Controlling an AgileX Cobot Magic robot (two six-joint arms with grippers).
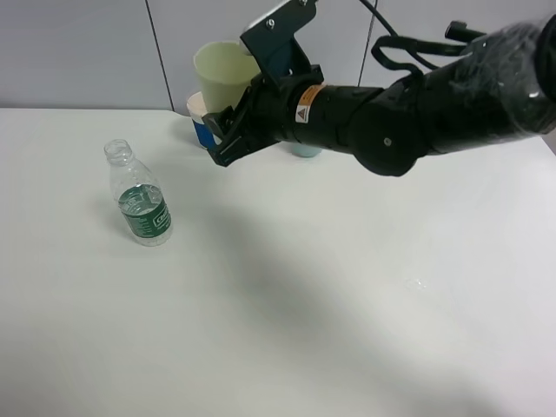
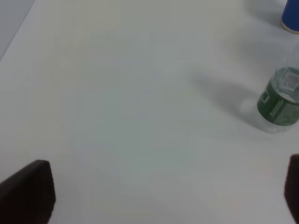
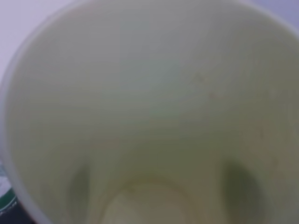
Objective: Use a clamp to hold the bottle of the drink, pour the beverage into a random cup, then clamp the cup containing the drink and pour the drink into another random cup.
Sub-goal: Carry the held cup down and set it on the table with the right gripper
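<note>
Right gripper (image 1: 228, 130) holds pale-yellow paper cup (image 1: 228, 74); blue cup (image 1: 201, 122) mostly hidden behind it. Left gripper (image 2: 163, 196) wide open, clear plastic green-label bottle (image 2: 280, 105) cut off at 2 o'clock.

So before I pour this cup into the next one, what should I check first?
1. Right gripper holding the pale cup: looks ok. The cup is lifted, though the contact itself is hidden.
2. Drink inside the pale cup: cannot tell. The right wrist view of its inside is blurred.
3. Blue cup lined up below: cannot tell, as the gripper covers much of it.
4. Bottle upright, uncapped and apart from the arm: ok.
5. Left gripper open, empty and clear of the bottle: ok.
</note>
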